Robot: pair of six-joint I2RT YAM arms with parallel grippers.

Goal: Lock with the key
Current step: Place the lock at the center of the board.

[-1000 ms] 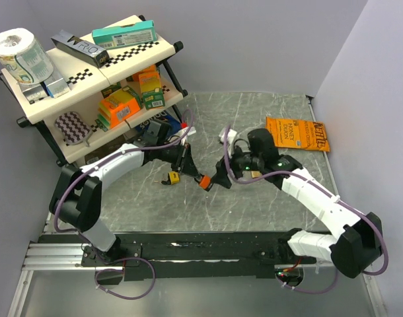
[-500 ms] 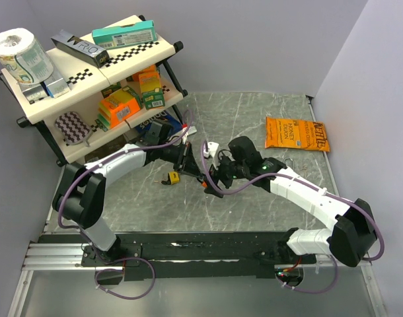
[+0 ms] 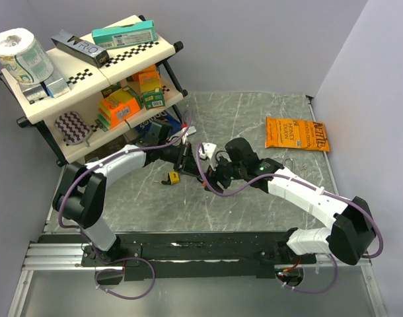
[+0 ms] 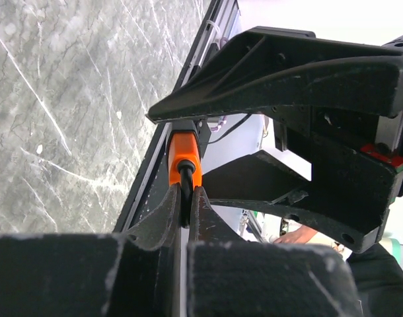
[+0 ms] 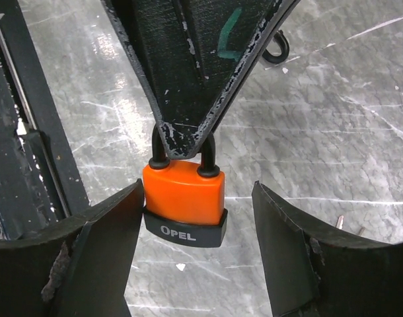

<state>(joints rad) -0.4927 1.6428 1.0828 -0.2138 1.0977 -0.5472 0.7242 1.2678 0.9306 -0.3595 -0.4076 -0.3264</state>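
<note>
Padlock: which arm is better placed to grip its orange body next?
Right. The left gripper is shut on the shackle, holding the padlock up. The right gripper has its jaws open on either side of the orange body.

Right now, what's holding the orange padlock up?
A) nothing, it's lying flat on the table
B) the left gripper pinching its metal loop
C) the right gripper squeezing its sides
B: in the right wrist view the left gripper is shut on the shackle and the orange padlock hangs below it, while the right gripper stands open on either side.
</note>
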